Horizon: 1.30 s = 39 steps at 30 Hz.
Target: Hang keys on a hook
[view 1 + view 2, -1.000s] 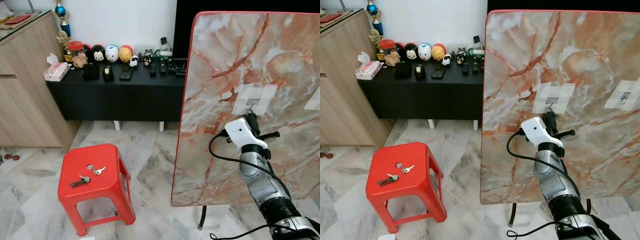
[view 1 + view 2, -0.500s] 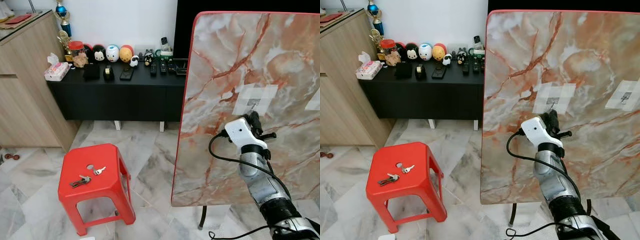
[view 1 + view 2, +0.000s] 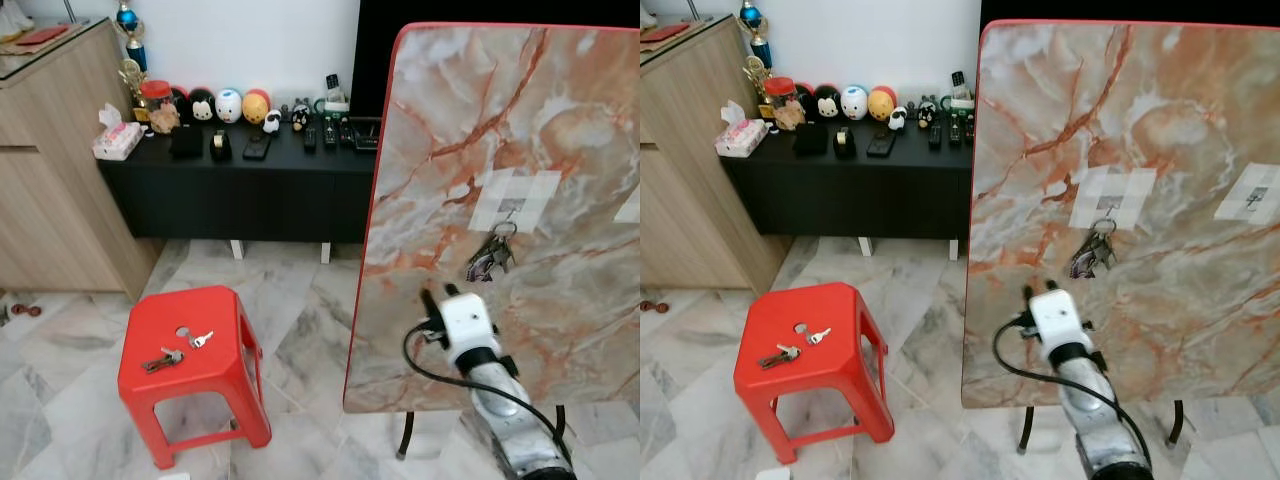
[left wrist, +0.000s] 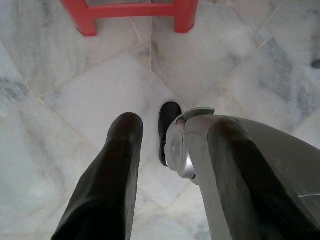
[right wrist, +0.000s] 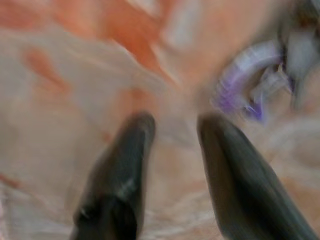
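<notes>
A bunch of keys (image 3: 490,256) with a purple ring hangs from a small hook (image 3: 507,222) on a white taped patch of the upright marble board (image 3: 450,120). My right gripper (image 3: 438,296) is lower and to the left of the keys, apart from them. Its two black fingers (image 5: 125,150) stand open with nothing between them, and the blurred key ring (image 5: 240,75) lies beyond the tips. My left gripper (image 4: 175,125) hangs open over the floor beside my leg.
A red plastic stool (image 3: 150,385) stands on the marble floor at the left with two more key sets (image 3: 160,360) on its seat. A black low cabinet (image 3: 240,190) with figurines is behind. A second taped patch (image 3: 1250,195) sits at the board's right.
My right gripper has let go of the keys and dropped down and away from the hook. The keys now hang from the hook on their own.
</notes>
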{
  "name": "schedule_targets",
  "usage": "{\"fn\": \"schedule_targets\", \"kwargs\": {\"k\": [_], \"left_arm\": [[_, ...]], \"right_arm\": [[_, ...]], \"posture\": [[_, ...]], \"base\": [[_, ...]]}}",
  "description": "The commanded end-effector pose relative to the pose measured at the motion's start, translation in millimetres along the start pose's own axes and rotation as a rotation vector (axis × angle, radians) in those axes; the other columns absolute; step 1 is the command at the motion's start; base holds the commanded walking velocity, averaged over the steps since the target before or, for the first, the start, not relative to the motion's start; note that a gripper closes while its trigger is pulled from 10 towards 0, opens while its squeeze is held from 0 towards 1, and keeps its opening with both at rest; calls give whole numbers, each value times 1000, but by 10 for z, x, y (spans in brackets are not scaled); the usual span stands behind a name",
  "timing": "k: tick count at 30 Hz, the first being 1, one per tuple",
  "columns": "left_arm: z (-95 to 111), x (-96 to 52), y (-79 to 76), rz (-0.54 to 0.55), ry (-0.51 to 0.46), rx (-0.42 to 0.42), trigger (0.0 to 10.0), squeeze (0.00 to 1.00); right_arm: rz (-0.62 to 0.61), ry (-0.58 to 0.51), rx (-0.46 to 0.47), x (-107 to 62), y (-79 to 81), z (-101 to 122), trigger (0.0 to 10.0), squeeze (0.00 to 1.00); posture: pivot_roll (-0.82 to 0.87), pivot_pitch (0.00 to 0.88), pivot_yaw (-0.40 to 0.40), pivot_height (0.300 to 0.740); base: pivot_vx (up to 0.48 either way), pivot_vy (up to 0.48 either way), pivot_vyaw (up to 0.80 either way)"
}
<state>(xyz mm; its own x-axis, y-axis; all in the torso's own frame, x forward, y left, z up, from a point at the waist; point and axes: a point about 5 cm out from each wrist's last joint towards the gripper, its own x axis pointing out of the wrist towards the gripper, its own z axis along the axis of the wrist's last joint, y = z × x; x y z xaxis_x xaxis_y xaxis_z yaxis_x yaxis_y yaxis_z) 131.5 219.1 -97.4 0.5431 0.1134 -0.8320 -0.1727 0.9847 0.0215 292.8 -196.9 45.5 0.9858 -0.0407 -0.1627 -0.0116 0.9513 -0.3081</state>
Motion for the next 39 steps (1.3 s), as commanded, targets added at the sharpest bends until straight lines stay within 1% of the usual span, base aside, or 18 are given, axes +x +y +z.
{"fn": "schedule_targets", "kwargs": {"k": [1,2,3,4,6,7,11,12,13,14,16,17,20,24,27,31,34,39], "left_arm": [[-53,-8,-12,-5,26,10,10000,0],[-53,-8,-12,-5,26,10,10000,0],[-52,-8,-9,-5,27,13,10000,0],[-50,-8,-6,-5,27,17,10000,0],[-47,-7,1,-3,28,21,10000,0],[-45,-7,6,-1,28,23,10000,0],[-40,-7,16,2,28,27,10000,0],[-38,-7,18,2,28,28,10000,0],[-37,-6,20,0,31,38,10000,0],[-37,-6,20,0,31,38,10000,0],[-40,-6,22,0,35,40,10000,0],[-42,-6,21,0,35,39,10000,0],[-46,-8,25,3,37,36,10000,0],[-66,-11,37,8,52,30,10000,0],[-72,-12,37,1,59,42,10000,0],[-73,-13,39,1,58,43,10000,0],[-74,-13,40,3,58,42,10000,0],[-68,-11,38,4,57,40,10000,0]], "right_arm": [[-77,230,77,-89,-73,-405,10000,0],[-77,230,77,-89,-73,-405,10000,0],[-88,313,160,-160,-46,-571,10000,0],[-97,377,200,-219,-23,-687,10000,0],[-120,480,227,-338,17,-874,10000,0],[-118,563,226,-446,77,-1013,10000,0],[-64,661,292,-590,255,-1159,10000,0],[-33,684,284,-633,315,-1193,10000,0],[3,762,301,-768,409,-1302,10000,0],[3,762,301,-768,409,-1302,10000,0],[4,880,357,-972,495,-1448,10000,0],[7,898,358,-1003,507,-1468,10000,0],[32,918,325,-1049,532,-1495,10000,0],[31,894,380,-1019,540,-1473,10000,0],[38,895,350,-1014,466,-1485,10000,0],[6,906,376,-1038,368,-1518,10000,0],[15,913,367,-1059,359,-1533,10000,0],[-40,925,384,-1112,305,-1574,10000,0]], "posture": [[121,0,-55,740],[121,0,-55,740],[121,0,-52,740],[127,0,-47,740],[121,0,-43,740],[117,0,-37,740],[107,0,-29,740],[101,0,-26,740],[102,0,-24,740],[102,0,-24,740],[114,0,-23,740],[114,0,-23,740],[125,0,-22,740],[107,0,-11,740],[111,0,-15,740],[119,0,-20,740],[122,0,-21,740],[129,0,-25,740]], "base": [[0,0,0],[0,0,0],[0,0,0],[0,0,0],[0,0,0],[0,0,0],[0,0,0],[0,0,0],[0,0,0],[0,0,0],[0,0,0],[0,0,0],[0,0,0],[0,0,0],[0,383,0],[0,480,0],[0,480,0],[0,480,0]]}}
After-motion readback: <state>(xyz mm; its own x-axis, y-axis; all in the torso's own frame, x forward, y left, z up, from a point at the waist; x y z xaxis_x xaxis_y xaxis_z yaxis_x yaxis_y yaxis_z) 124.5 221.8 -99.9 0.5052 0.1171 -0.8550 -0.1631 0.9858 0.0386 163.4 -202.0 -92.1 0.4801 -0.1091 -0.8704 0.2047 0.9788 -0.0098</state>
